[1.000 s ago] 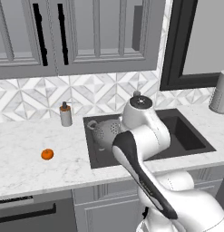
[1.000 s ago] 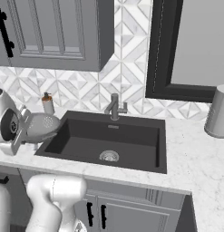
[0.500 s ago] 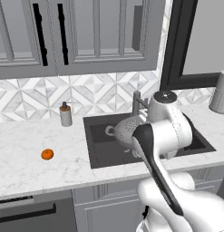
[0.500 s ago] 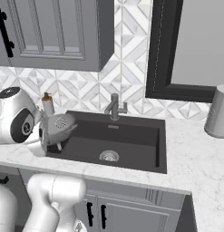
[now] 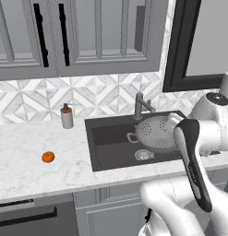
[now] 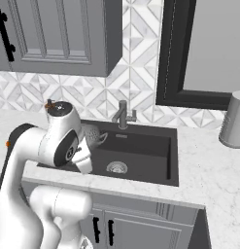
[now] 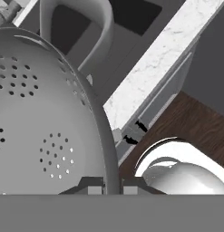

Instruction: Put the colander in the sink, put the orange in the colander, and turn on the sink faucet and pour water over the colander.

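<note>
The silver perforated colander hangs tilted over the dark sink, behind the round drain. My gripper is shut on the colander's rim, and the bowl's wall takes up the left of the hand view. My arm covers the colander's right side in the left base view. Part of the colander shows behind my arm in the right base view. The orange lies on the marble counter left of the sink. The grey faucet stands behind the basin, with no water running.
A soap dispenser with a brown top stands at the backsplash left of the sink. A grey canister sits on the counter far right. Cabinets hang above the counter, and a dark-framed window is behind the sink's right side.
My arm has swung to the right and carried the colander from over the sink's left edge to over the middle of the basin. The orange has stayed in place.
</note>
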{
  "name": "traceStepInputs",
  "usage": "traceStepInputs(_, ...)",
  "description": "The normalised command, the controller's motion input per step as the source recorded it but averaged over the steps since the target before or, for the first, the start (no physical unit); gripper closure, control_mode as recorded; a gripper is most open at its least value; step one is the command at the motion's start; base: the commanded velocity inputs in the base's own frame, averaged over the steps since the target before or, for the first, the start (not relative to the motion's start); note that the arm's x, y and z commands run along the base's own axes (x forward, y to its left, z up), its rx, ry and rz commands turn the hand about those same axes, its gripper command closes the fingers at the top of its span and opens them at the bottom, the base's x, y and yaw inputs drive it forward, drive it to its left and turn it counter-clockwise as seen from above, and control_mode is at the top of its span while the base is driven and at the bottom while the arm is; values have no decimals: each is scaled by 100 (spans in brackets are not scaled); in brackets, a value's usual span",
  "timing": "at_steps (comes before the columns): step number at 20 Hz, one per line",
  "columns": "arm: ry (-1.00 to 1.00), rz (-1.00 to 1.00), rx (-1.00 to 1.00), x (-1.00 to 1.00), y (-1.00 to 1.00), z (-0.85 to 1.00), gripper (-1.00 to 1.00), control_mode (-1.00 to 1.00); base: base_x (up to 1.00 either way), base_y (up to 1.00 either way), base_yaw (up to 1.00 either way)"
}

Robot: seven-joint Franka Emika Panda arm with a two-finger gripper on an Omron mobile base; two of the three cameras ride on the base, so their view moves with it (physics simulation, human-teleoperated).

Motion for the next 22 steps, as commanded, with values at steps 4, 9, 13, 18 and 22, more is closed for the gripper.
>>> traceStepInputs(4, 0, 4, 9, 3, -85, -2, 100, -100, 0, 0, 0)
traceStepInputs(9, 0, 0, 1, 23, -59, -20, 100, -100, 0, 0, 0)
traceStepInputs(13, 0, 0, 0, 37, -44, -30, 100, -100, 0, 0, 0)
traceStepInputs(18, 0, 0, 0, 48, -25, -28, 100, -100, 0, 0, 0)
traceStepInputs(22, 0, 0, 0, 59, -1, -24, 100, -100, 0, 0, 0)
